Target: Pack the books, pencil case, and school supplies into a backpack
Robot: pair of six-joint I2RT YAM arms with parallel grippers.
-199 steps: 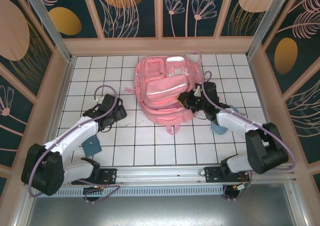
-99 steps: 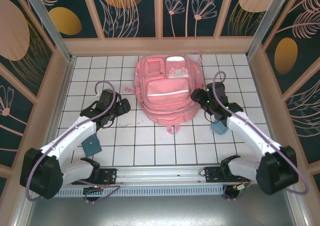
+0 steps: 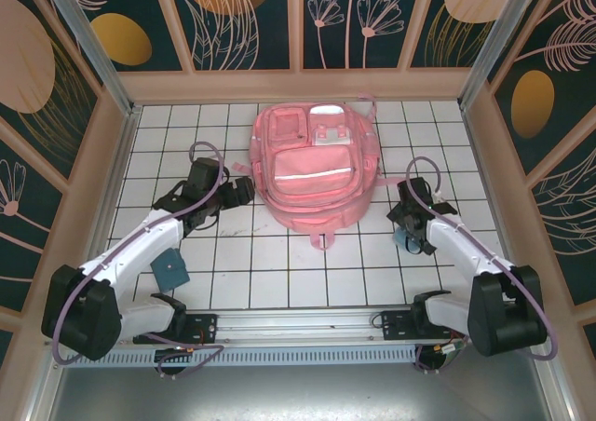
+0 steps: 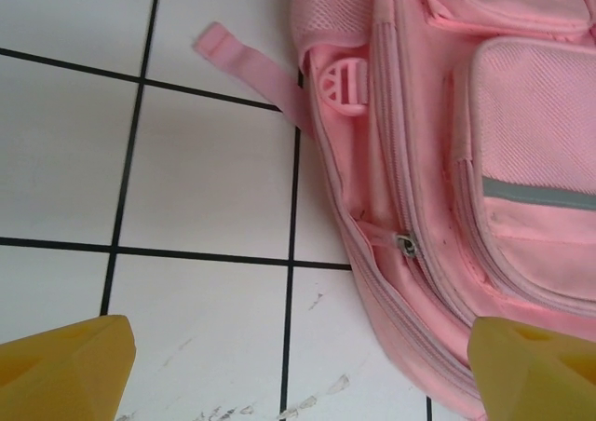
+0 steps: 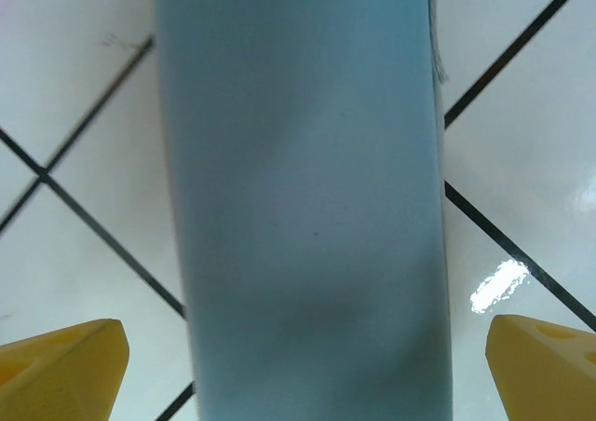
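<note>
From the top external view, we see the pink backpack (image 3: 312, 174) lying flat on the white gridded surface (image 3: 279, 272), between the two arms. The left tool (image 3: 240, 191) sits just beside the backpack's left edge, with the bag directly ahead of it. The right tool (image 3: 410, 235) points down at the blue-teal pencil case (image 3: 399, 243), which lies beneath it and peeks out at its near side, apart from the backpack. A flat teal square piece (image 3: 170, 270) lies well behind the left tool, next to that arm. In the left wrist view, the left tool (image 4: 298, 374) is open: its yellow fingertips (image 4: 60, 370) stand wide apart in the lower corners with bare surface and the backpack's edge between them. The backpack (image 4: 466, 160) lies ahead and toward the right finger, and we can make out a loose strap (image 4: 251, 67), a round buckle (image 4: 340, 84), a zipper pull (image 4: 405, 244) and a grey reflective strip (image 4: 540, 195). In the right wrist view, the right tool (image 5: 303, 370) is also spread wide. The pencil case (image 5: 307, 207) runs lengthwise between the yellow fingertips (image 5: 545, 365), with bare surface showing on either side, so the tool straddles it without gripping.
</note>
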